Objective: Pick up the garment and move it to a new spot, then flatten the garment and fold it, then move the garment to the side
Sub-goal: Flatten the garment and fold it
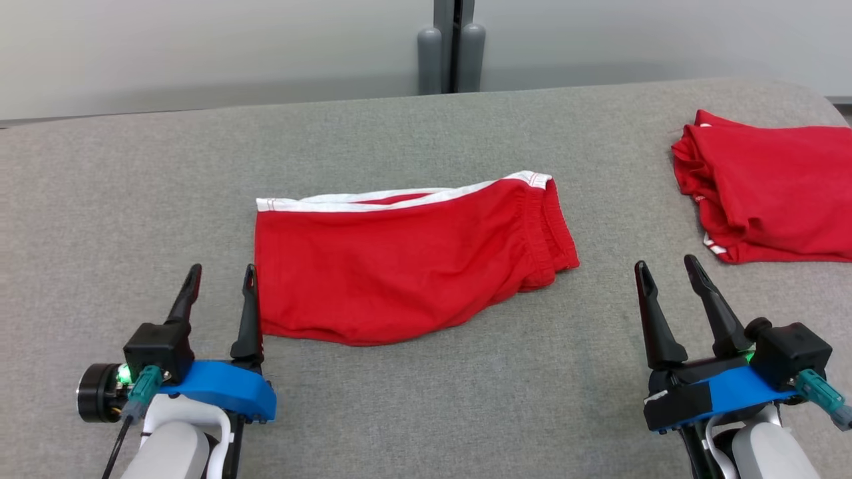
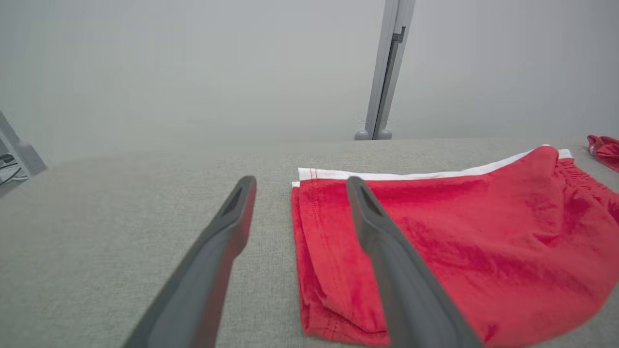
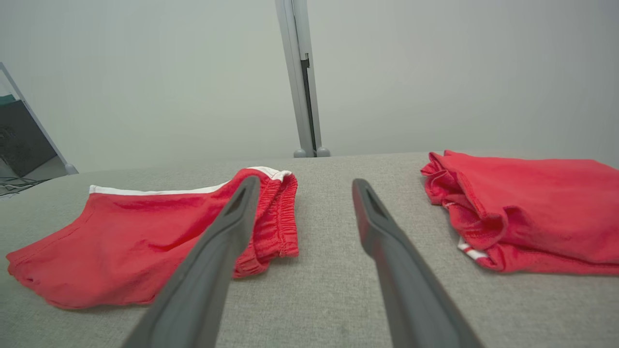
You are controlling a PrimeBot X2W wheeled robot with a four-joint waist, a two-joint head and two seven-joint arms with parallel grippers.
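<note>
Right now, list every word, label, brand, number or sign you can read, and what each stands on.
None can be read.
The red shorts show only a plain white band.
The folded red garment shows white stripes, no lettering.
The left gripper and right gripper bear no legible marking.

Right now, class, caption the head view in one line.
Red shorts lie between the open left tool and right tool; another red garment sits far right.

garment (image 2: 459,251) edge cropped, red pile (image 1: 772,193) cropped
</note>
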